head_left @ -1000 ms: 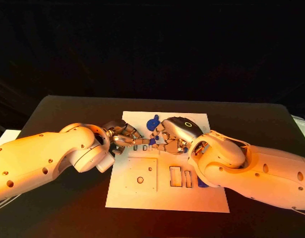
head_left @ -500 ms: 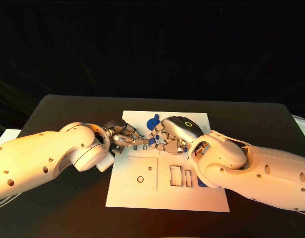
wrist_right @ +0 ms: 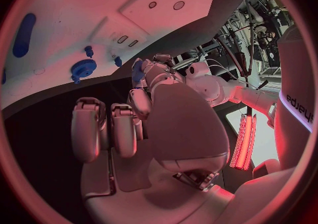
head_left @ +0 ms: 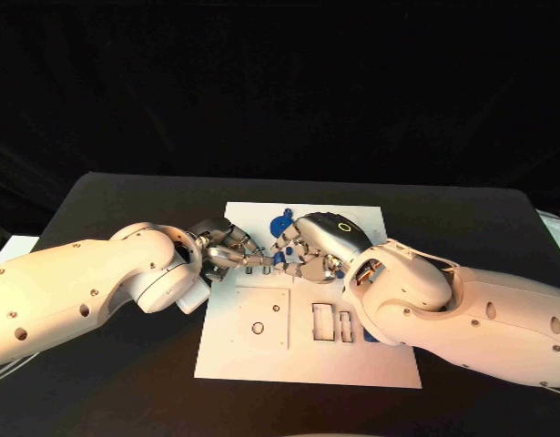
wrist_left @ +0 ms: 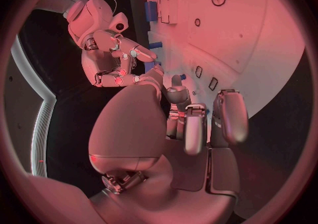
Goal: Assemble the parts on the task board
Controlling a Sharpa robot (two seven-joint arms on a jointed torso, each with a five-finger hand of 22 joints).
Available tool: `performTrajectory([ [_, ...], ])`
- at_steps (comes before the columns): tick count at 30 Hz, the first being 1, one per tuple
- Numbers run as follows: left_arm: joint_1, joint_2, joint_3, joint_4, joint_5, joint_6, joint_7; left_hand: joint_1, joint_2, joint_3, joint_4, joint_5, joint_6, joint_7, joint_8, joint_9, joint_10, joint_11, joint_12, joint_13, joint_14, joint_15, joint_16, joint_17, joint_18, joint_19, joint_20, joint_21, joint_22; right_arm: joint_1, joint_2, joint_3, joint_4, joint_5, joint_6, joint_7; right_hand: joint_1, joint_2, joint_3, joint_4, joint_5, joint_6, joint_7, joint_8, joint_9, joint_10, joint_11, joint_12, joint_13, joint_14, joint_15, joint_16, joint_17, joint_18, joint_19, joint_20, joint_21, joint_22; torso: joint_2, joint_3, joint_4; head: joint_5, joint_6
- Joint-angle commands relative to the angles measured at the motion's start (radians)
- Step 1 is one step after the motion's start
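Right hand (head_left: 317, 244) edged nearer left hand (head_left: 231, 248) | fingers meet over task board (head_left: 309, 364) (holding uncertain; curled)

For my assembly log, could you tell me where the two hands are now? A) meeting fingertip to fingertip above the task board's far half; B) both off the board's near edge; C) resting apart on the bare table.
A: the left hand and right hand meet over the far half of the task board.

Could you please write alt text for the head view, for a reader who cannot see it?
Two white robot arms meet over a white task board on a black table, the left robot hand and right robot hand fingertip to fingertip around a small blue part. Another blue part lies just beyond them.
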Motion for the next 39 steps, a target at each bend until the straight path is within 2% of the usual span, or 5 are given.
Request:
performTrajectory([
  [1, -0.001, 0.003, 0.0, 0.002, -0.007, 0.012, -0.001, 0.009, 0.002, 0.006, -0.001, 0.003, 0.009, -0.001, 0.006, -0.001, 0.004, -0.001, 0.004, 0.002, 0.105, -0.006, 0.006, 0.263, -0.01, 0.008, -0.003, 0.005, 0.002, 0.001, 0.004, 0.001, 0.006, -0.015, -0.003, 0.017, 0.001, 0.007, 0.003, 0.0, 0.004, 0.04, -0.022, 0.017, 0.089, 0.02, -0.013, 0.005, -0.001, 0.091, -0.001, 0.005, 0.196, -0.013, 0.004, 0.001, 0.006, 0.006, 0.0, -0.0005, 0.0002, 0.0, -0.002],
  [16, -0.001, 0.005, 0.001, 0.002, -0.007, 0.006, -0.001, 0.008, 0.003, 0.006, 0.0, 0.003, 0.01, -0.001, 0.006, -0.002, 0.006, -0.001, 0.007, 0.005, 0.105, -0.006, 0.006, 0.263, -0.011, 0.009, -0.003, 0.008, 0.005, 0.002, 0.008, 0.001, 0.004, -0.013, 0.02, 0.015, -0.002, 0.005, 0.003, 0.001, 0.001, 0.04, -0.022, 0.017, 0.089, 0.019, -0.014, 0.003, -0.002, 0.091, -0.002, 0.005, 0.195, -0.013, 0.004, 0.001, 0.006, 0.005, -0.001, 0.0, -0.0002, 0.001, -0.004],
  [21, -0.001, 0.001, 0.001, 0.0, -0.007, 0.006, 0.001, 0.008, 0.003, 0.006, 0.0, 0.003, 0.01, -0.001, 0.006, -0.002, 0.006, -0.001, 0.007, 0.005, 0.105, -0.006, 0.006, 0.263, -0.011, 0.009, -0.003, 0.008, 0.005, 0.004, 0.009, 0.001, -0.008, -0.014, 0.055, 0.003, -0.004, 0.004, 0.004, 0.002, -0.001, 0.04, -0.022, 0.017, 0.09, 0.019, -0.014, 0.0, -0.003, 0.091, -0.002, 0.004, 0.194, -0.013, 0.004, 0.001, 0.006, 0.005, -0.001, -0.0004, -0.0003, 0.001, -0.004],
  [29, -0.001, -0.029, 0.002, -0.001, -0.003, -0.002, 0.004, 0.009, 0.003, 0.007, 0.001, 0.003, 0.011, -0.001, 0.007, -0.002, 0.007, -0.001, 0.007, 0.005, 0.105, -0.006, 0.006, 0.263, -0.011, 0.01, -0.003, 0.008, 0.006, 0.011, 0.021, 0.001, -0.039, -0.018, 0.111, -0.02, -0.011, 0.002, 0.007, 0.005, -0.01, 0.038, -0.021, 0.015, 0.09, 0.014, -0.013, -0.014, -0.011, 0.089, -0.002, -0.001, 0.188, -0.013, 0.004, 0.0, 0.006, 0.005, -0.001, -0.002, -0.0003, -0.005, -0.003],
  [39, 0.0, -0.066, 0.005, 0.009, 0.001, -0.025, -0.003, 0.01, 0.004, 0.008, 0.001, 0.003, 0.012, -0.002, 0.007, -0.003, 0.007, -0.002, 0.005, 0.003, 0.105, -0.007, 0.006, 0.263, -0.01, 0.008, -0.003, 0.005, 0.002, 0.017, 0.066, -0.004, -0.104, -0.03, 0.145, -0.029, -0.013, 0.001, 0.008, 0.006, -0.014, 0.035, -0.02, 0.014, 0.09, 0.011, -0.012, -0.021, -0.015, 0.089, -0.001, -0.002, 0.187, -0.013, 0.004, 0.0, 0.006, 0.006, 0.0, -0.0038, 0.001, -0.007, -0.007],
])
